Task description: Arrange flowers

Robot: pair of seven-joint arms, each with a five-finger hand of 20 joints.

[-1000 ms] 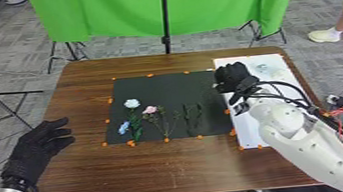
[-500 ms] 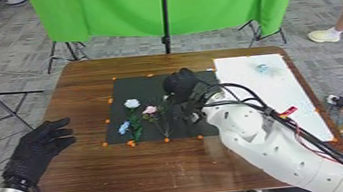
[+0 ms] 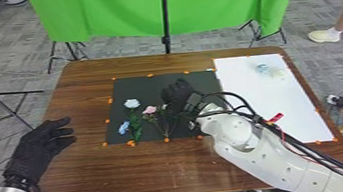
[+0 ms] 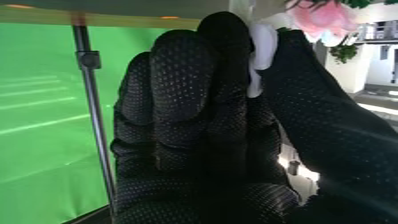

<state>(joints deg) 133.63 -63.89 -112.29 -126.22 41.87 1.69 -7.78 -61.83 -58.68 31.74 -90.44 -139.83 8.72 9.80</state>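
Step in hand: most likely bringing a white flower from the pale side to the dark side; some blooms already lie there, so the work looks partly done.

Right hand (image 3: 177,94): black knit glove, ribbed and faintly dotted, over the black mat (image 3: 140,86). Fingers curled, thumb straight beside them, a narrow gap between. Within that gap, in the right wrist view, a smooth white lobed shape (image 4: 264,45), perhaps petals; whether it is gripped cannot be told.

Left hand (image 3: 40,145): same black fabric, fingers relaxed and parted, holding nothing; well apart from the right hand, at the table's left side.

Pink flower (image 3: 150,109): just left of the right hand; soft, ruffled head, thin stem, small leaves.

White flower (image 3: 132,103): farther left of that hand; rounded, full head.

Blue flower (image 3: 124,125): left of the right hand and nearer the robot; small, loose petals.

Pale blue flower (image 3: 262,68) and pale yellowish flower (image 3: 277,73): right of the right hand and farther from the robot, on the white sheet (image 3: 284,104), flat and smooth.

Table (image 3: 157,170): brown wood, streaked grain, beneath all.

Next move, as judged: open thumb and fingers and leave the white bloom, if one is held, on the mat beside the pink flower. Risk: a leafy stem snagging the pink flower.
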